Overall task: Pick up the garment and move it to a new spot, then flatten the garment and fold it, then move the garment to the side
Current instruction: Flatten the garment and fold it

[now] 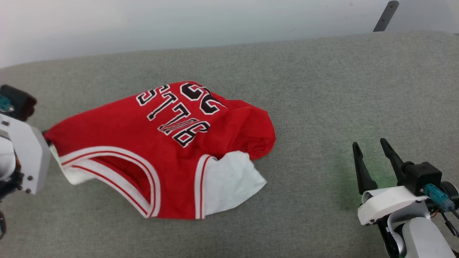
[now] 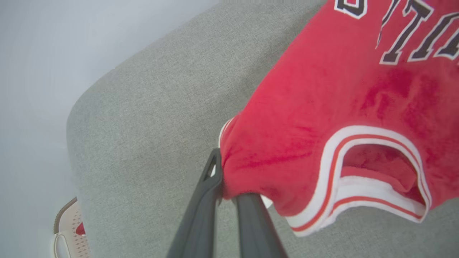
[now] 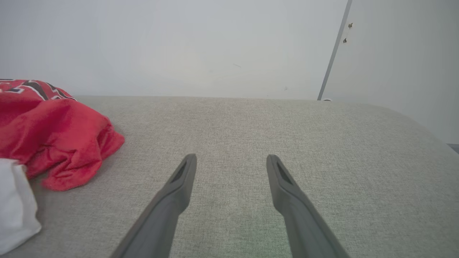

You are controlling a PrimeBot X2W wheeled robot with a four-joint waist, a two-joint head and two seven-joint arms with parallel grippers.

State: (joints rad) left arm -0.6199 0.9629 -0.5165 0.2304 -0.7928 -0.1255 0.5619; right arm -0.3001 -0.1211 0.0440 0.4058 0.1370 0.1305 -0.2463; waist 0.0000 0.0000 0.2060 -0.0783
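The left gripper is pinching the garment at a red corner beside the striped trim; its two dark fingers are pressing together with the cloth caught between them; from that grip the jersey is spreading away across the grey fabric worktop, towards the right gripper's side. Most of it is lying rumpled rather than flat; the white-striped opening is gaping just beyond the left gripper's tips, and the black lettering is sitting farther out from them, reading upside down from the robot's side. One white sleeve is sticking out at the end of the garment farthest from the left gripper, next to a bunched fold of red cloth.

The right gripper is hanging low over bare worktop with its fingers spread wide and nothing between them; the garment is lying well apart from it, off to its left, with the bunched red fold and the white sleeve being the nearest parts. Ahead of the right gripper the worktop is running on to a pale wall.

Below the left gripper, past the rounded edge of the worktop, the rim of a beige mesh basket is showing, with a scrap of red in it.
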